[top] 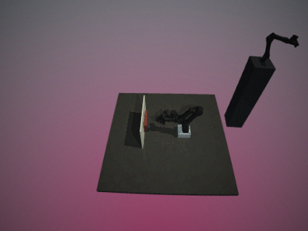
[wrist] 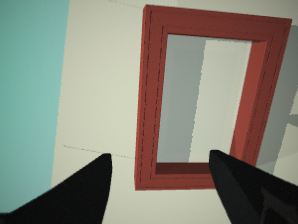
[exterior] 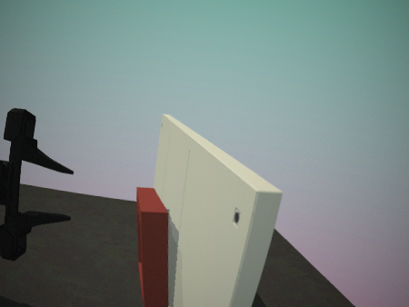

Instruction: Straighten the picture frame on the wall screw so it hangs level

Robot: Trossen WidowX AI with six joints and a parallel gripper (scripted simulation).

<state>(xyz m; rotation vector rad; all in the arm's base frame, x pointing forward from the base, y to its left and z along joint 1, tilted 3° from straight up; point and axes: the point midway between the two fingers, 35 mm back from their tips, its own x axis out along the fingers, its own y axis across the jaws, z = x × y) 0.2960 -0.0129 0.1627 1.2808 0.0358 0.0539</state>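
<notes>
before the red frame [top: 146, 121] [exterior: 154, 245] [wrist: 150, 100], pincer [top: 158, 119] [exterior: 71, 195] [wrist: 160, 159] partly open, holding nothing

Top looks down from afar; exterior and wrist, close in, share the panel [exterior: 209, 182] [wrist: 100, 85].

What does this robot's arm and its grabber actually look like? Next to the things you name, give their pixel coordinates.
The arm [top: 194, 112] is all black, built of chunky angular segments, and stands on a pale grey, boxy base [top: 184, 135]. The gripper [exterior: 71, 195] [wrist: 160, 159] is black too, with two long fingers tapering to narrow tips. I see no cables or markings on them.
</notes>
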